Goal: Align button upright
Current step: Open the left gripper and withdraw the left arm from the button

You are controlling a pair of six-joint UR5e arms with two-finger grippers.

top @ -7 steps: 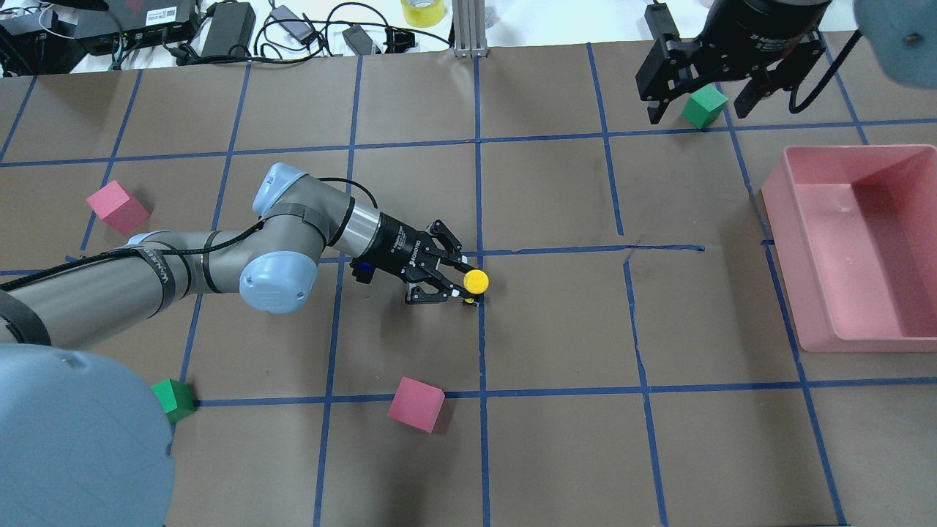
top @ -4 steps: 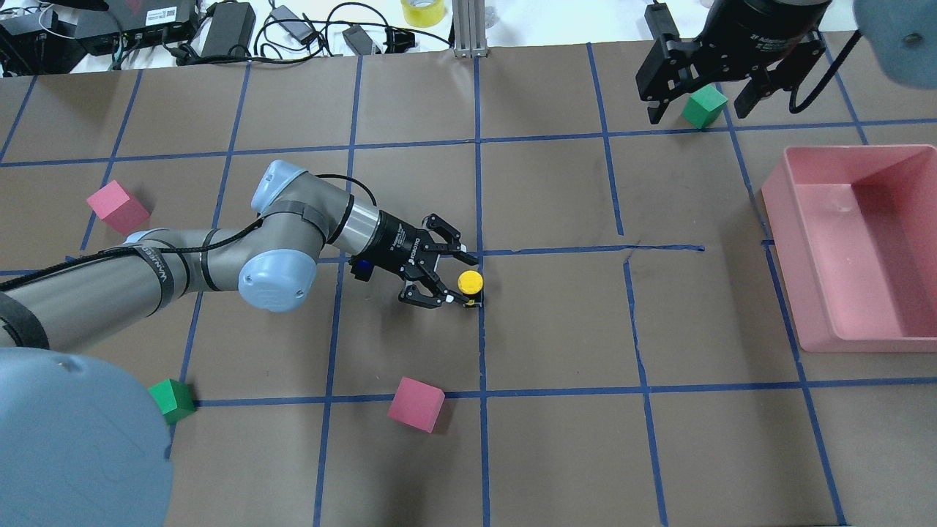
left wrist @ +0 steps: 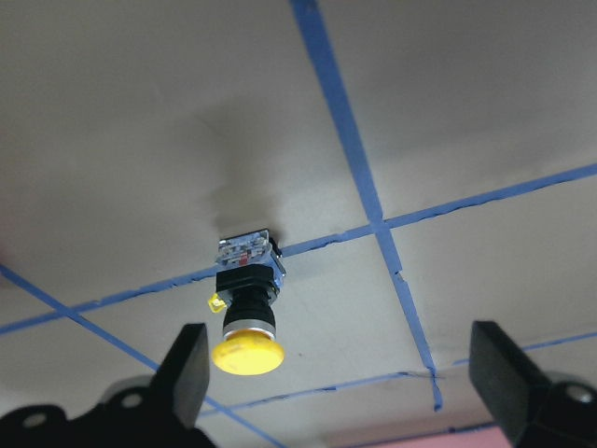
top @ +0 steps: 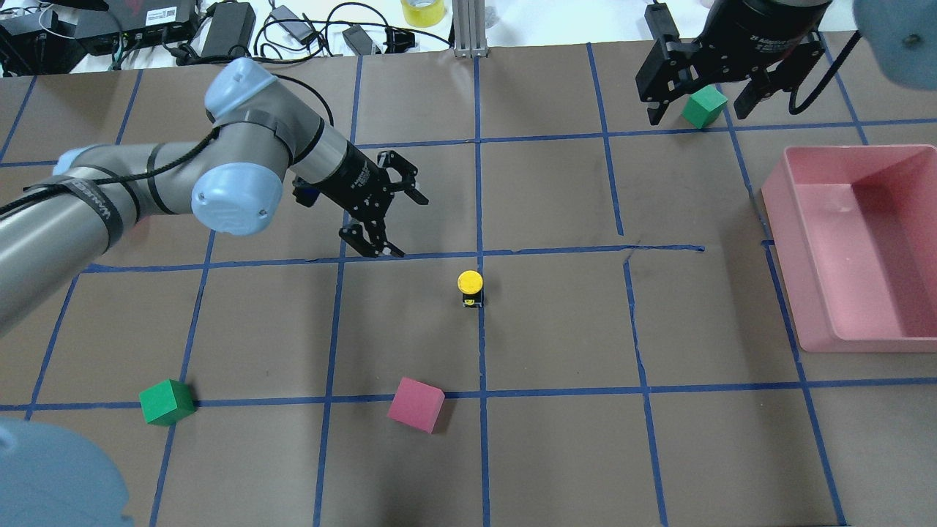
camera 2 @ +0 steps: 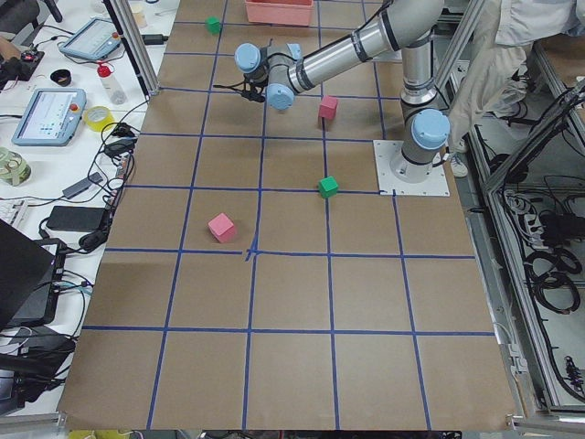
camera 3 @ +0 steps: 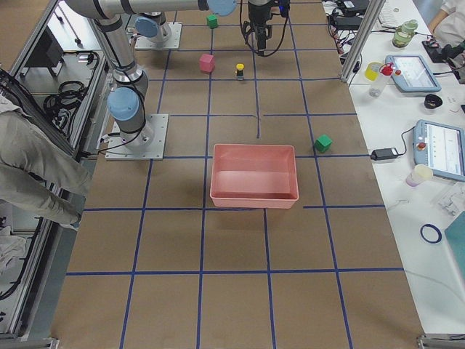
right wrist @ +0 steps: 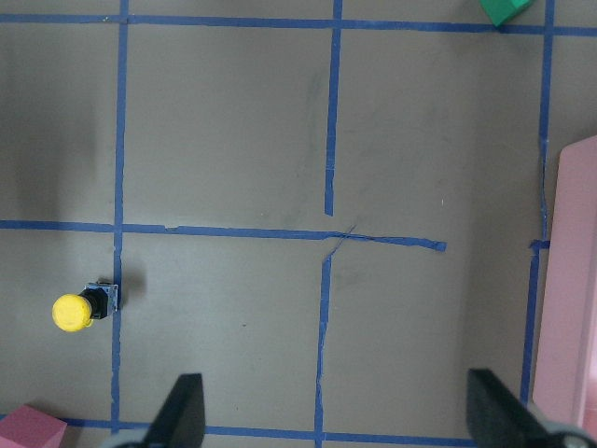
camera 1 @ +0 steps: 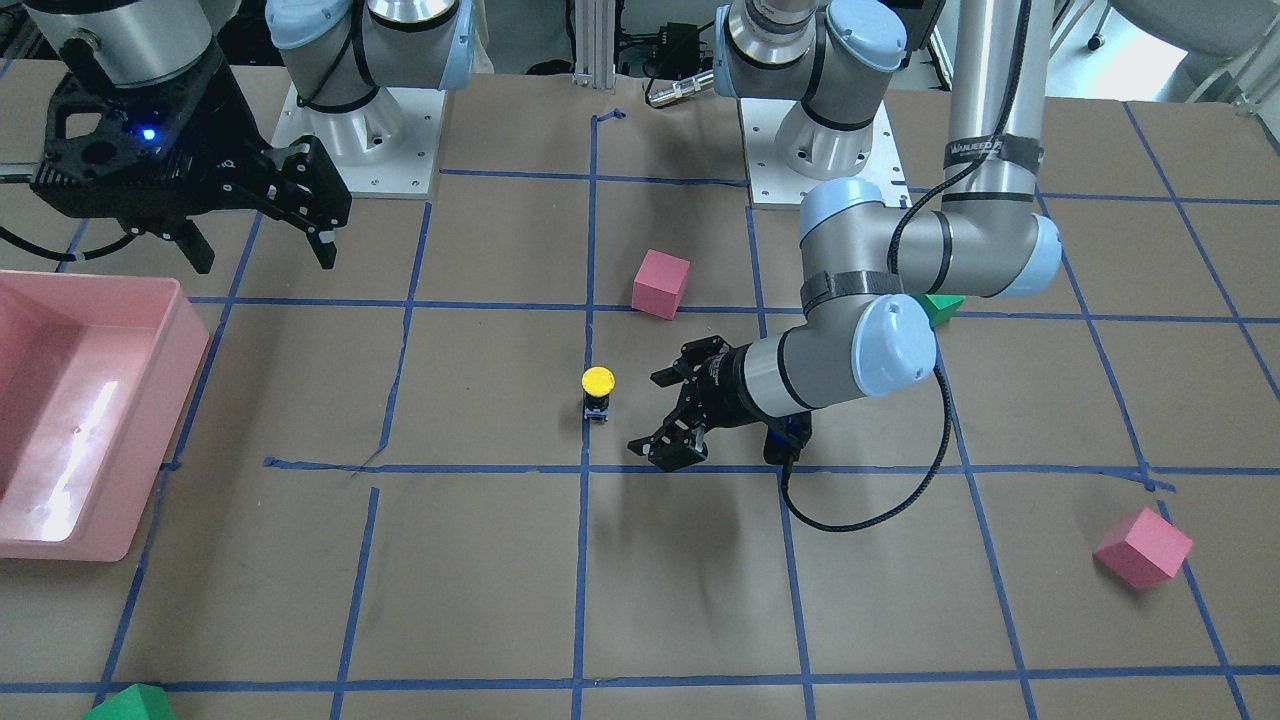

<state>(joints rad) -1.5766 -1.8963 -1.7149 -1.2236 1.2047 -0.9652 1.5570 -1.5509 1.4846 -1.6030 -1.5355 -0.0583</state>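
Note:
The button (top: 470,287) stands upright on its grey base on a blue tape line, yellow cap on top, with nothing touching it. It also shows in the front view as button (camera 1: 598,392) and in the left wrist view as button (left wrist: 247,308). My left gripper (top: 399,223) hangs open and empty, back and to the left of the button; its fingers (left wrist: 187,373) frame the button from a distance. My right gripper (top: 695,113) is open and empty, high over the far right of the table. From there the button (right wrist: 82,308) appears small at the left.
A pink bin (top: 787,271) sits at the right edge. A pink cube (top: 416,404) lies in front of the button, a green cube (top: 167,402) at the front left, and another green cube (top: 704,106) under the right gripper. Cables and power bricks (top: 227,29) line the far edge.
My left gripper opened, let go of the button and drew back to the left and away. The button stays standing upright on the tape line. The right arm has not moved.

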